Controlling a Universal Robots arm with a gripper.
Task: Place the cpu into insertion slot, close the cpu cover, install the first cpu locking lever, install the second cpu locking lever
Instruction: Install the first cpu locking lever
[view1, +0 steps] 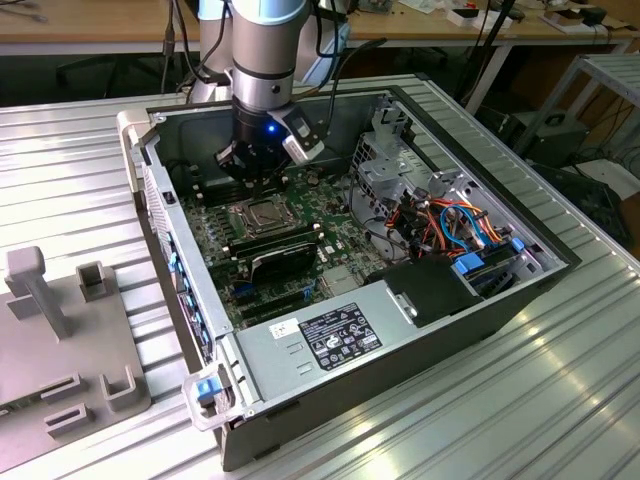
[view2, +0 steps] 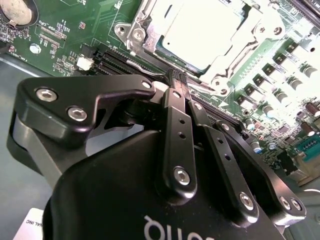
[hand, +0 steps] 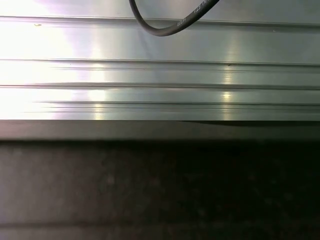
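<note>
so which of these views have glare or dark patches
second wrist view: glare washes out the cpu top and the motherboard beside it; first wrist view: bright reflections on the ribbed metal surface, lower half in deep shadow; exterior view: glare on the ribbed metal table, dark patches inside the case and in the background

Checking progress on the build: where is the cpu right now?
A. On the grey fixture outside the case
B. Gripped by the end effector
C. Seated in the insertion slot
C: the second wrist view shows the cpu lying in the insertion slot.
</note>
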